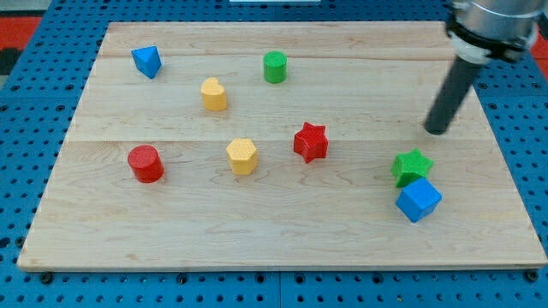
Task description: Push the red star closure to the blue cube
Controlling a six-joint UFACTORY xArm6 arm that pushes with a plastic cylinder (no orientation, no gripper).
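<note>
The red star lies a little right of the board's middle. The blue cube lies at the lower right, touching a green star just above it. My tip is at the right side of the board, well to the right of the red star and a short way above the green star. It touches no block.
A blue triangular block lies at the upper left, a green cylinder at top centre, a yellow block below and left of it, a yellow hexagon near the middle, a red cylinder at the left. The wooden board lies on a blue pegboard.
</note>
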